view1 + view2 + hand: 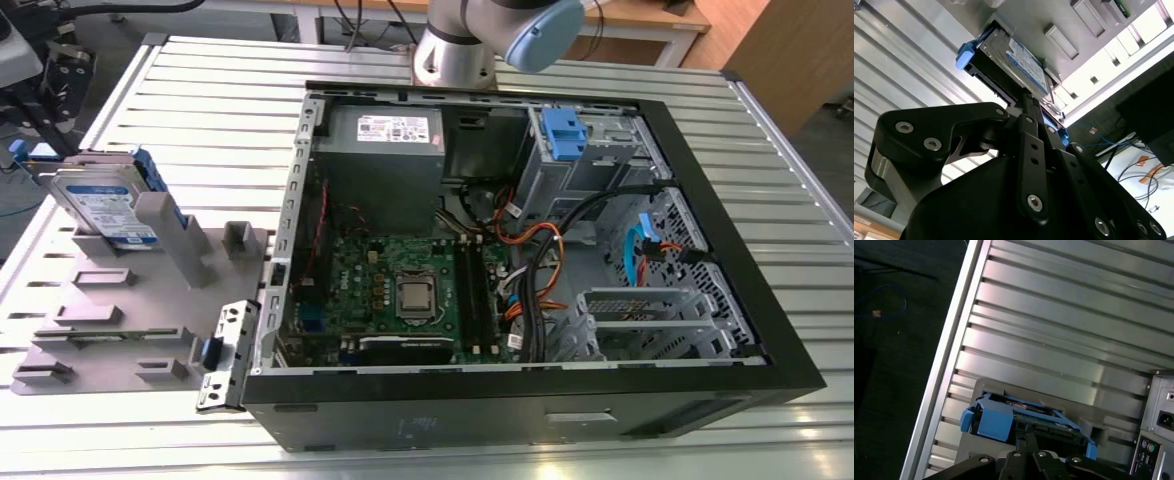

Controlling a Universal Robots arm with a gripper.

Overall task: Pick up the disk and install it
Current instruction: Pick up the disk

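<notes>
The disk [104, 203] is a silver drive with a white-and-blue label and a blue bracket. It stands on edge in a grey holder [127, 320] at the exterior view's left, beside the open computer case [534, 400]. In both wrist views my gripper [1026, 98] [1027, 429] hangs just off the upper edge of the disk [1021, 62] [999, 417], in line with its middle. The two fingers come together to a narrow tip with nothing between them. I cannot tell whether the tip touches the disk.
The case lies open on a slatted metal table [200, 90], showing a motherboard [400, 290], cables and a drive bay with a blue bracket [565, 135]. The table's edge [951, 360] runs close to the holder, with dark floor beyond it.
</notes>
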